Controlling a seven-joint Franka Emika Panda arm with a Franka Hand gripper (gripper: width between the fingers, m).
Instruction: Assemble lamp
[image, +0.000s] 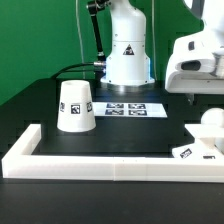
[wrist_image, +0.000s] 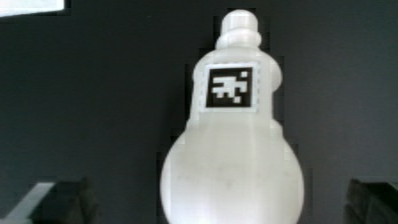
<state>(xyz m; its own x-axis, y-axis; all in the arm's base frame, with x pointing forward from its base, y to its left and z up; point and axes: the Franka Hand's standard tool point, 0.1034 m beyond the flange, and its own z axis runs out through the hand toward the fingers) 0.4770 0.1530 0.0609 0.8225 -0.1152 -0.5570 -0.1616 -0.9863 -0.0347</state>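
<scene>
Lamp bulb (wrist_image: 228, 140) lies on the black table (image: 110, 140), its round head below the fingers of the wide-open gripper (wrist_image: 217, 203), which do not touch it. Shade (image: 76, 106) stands at the exterior view's left, beside the marker board (image: 133, 108).

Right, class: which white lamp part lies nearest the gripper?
The bulb, the round-headed tagged piece centred before the open gripper in the wrist view; the cone shade stands apart at the exterior view's left.
</scene>
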